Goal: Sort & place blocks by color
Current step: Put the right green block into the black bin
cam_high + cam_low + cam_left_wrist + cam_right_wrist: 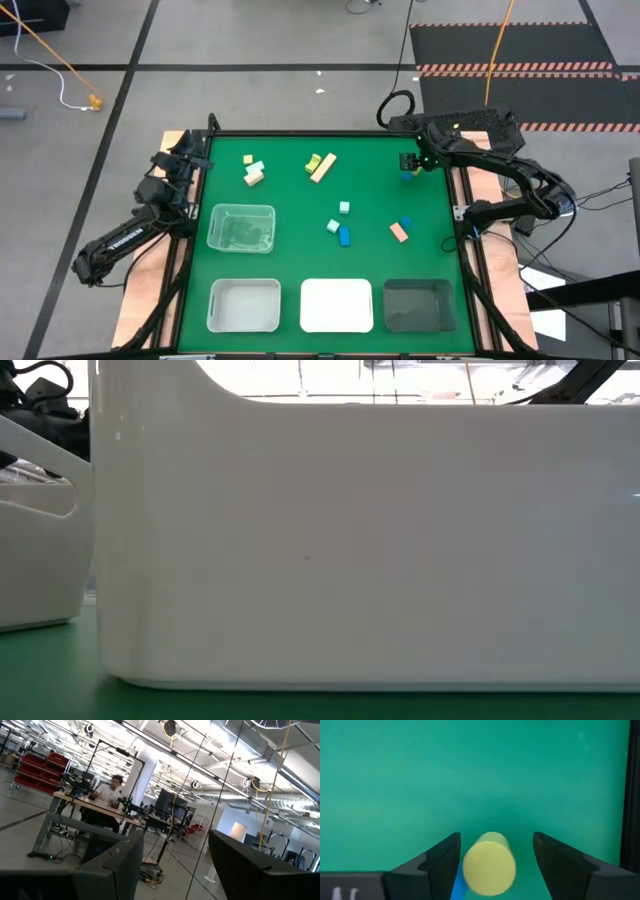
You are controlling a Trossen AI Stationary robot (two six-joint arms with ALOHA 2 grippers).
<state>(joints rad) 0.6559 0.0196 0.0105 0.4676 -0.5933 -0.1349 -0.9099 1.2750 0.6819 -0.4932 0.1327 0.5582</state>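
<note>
Right up against the low camera sits the white tray [350, 550], blocking pretty much everything behind it. The action is at the far right edge of the green table [290, 200], where the right gripper [495, 865] hangs over a yellow-green round-ended block [489, 863] with a blue block [457, 887] just beside it. Its fingers are spread wide with nothing held; the yellow-green piece sits in the gap, nearer the left finger, touching neither pad, its long axis apparently running along the camera's line of sight. So closing straight in looks right, though the blue one could get nudged. Other blocks lie scattered mid-table, well apart from this arm. The left gripper [175, 870] waits at the table's left edge, fingers apart and empty, pointing out at the room.
</note>
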